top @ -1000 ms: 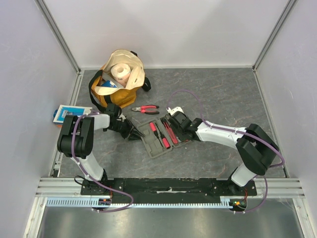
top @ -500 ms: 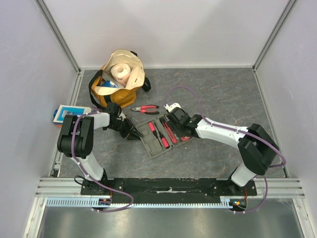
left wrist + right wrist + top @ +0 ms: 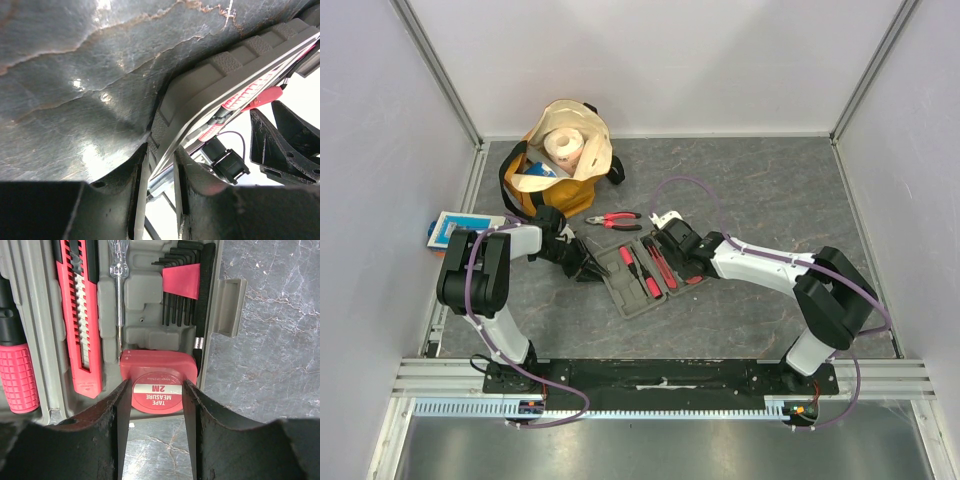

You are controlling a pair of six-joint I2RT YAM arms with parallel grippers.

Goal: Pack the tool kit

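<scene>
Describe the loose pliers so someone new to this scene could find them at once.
Start at the tan-and-yellow bag at the far left of the table. Just in front of it, between the bag and the open grey case, the pliers lie flat on the table. They are the only red-handled tool outside the case.

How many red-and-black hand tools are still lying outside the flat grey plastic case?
1: the red-and-black pliers, on the tabletop just beyond the far edge of the grey plastic case, near the tan-and-yellow bag. Others may be hidden from view.
</scene>
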